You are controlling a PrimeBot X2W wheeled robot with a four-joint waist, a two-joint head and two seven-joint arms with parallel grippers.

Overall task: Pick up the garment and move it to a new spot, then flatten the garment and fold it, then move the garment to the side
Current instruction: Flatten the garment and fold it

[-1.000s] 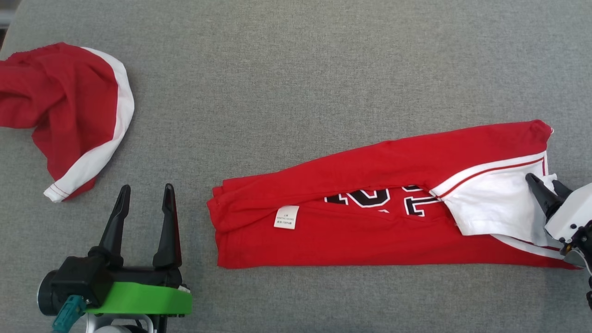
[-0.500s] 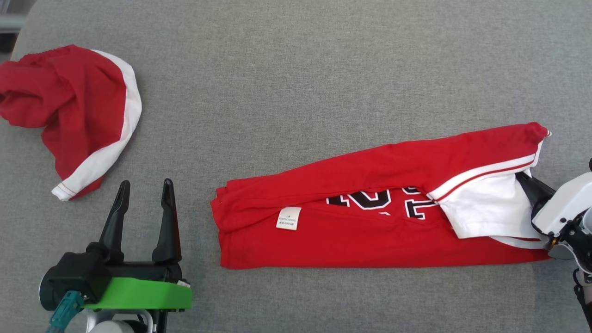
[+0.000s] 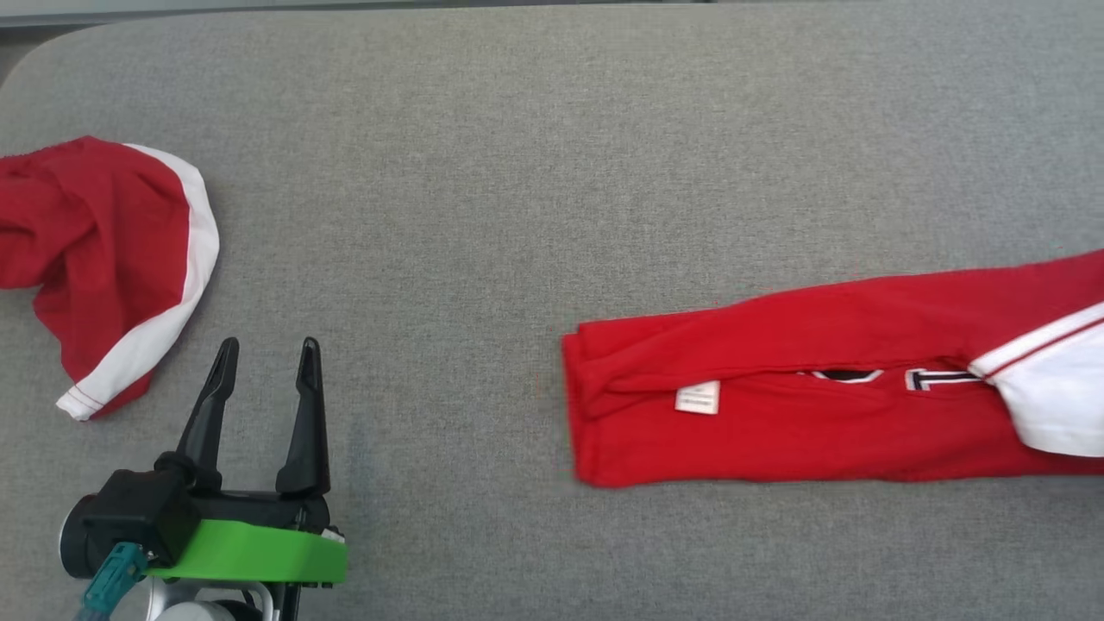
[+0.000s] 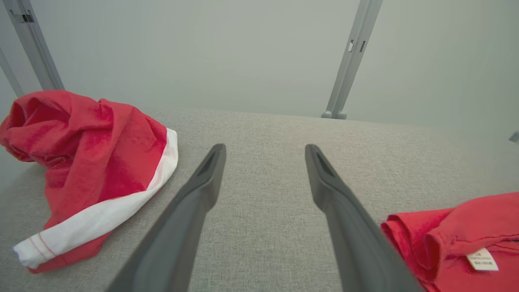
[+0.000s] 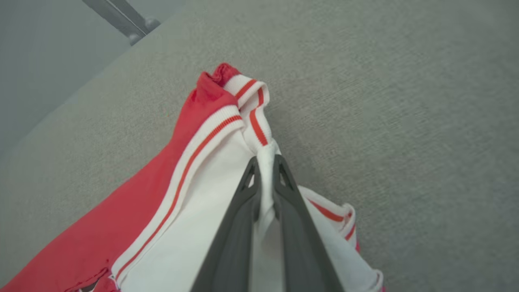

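Note:
The garment (image 3: 819, 431) is a red jersey folded into a long strip, with a white label, black-and-white lettering and a white striped panel at its right end. It lies on the grey padded table (image 3: 517, 172) and runs off the right edge of the head view. In the right wrist view my right gripper (image 5: 265, 162) is shut on a white fold of the garment (image 5: 162, 194) near its striped trim. My left gripper (image 3: 263, 354) stands open over bare table at the lower left. In the left wrist view its fingers (image 4: 202, 190) frame bare table, and the garment's left end (image 4: 466, 227) lies off to their right.
A second red-and-white cloth (image 3: 103, 250) lies crumpled at the table's left edge, also seen in the left wrist view (image 4: 89, 154). The table's far edge and rounded corner (image 3: 34, 52) run along the top. Grey metal posts (image 4: 348, 61) stand behind the table.
My right gripper shut on the garment's white end and dragged the strip to the right. The head view also shifted a little. The left gripper stayed open in place.

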